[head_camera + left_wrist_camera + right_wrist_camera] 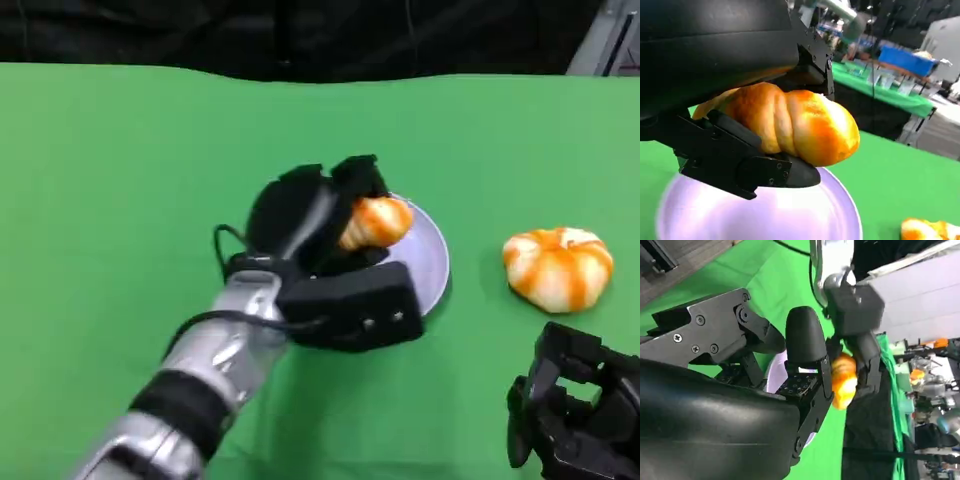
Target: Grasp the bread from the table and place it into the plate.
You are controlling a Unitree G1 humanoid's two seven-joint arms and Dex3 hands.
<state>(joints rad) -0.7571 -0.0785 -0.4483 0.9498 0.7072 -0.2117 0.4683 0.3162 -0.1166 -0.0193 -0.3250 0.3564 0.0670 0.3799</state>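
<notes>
One glossy, twisted orange bread [795, 127] — gripped by left hand [330, 235] above round lilac plate [432, 265]; right hand [575, 410] — curled, holding nothing, above green bench [100, 200].

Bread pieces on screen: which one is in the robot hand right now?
The elongated twisted bread, held by the left robot hand above the plate. The round striped bread lies untouched on the table.

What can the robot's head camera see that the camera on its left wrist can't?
Head view alone: the silver left forearm, the right robot hand held above the table with nothing in it, and the whole round striped bun. Left wrist view alone: background tables with a blue box. Both: the left robot hand holding the bread above the plate.
</notes>
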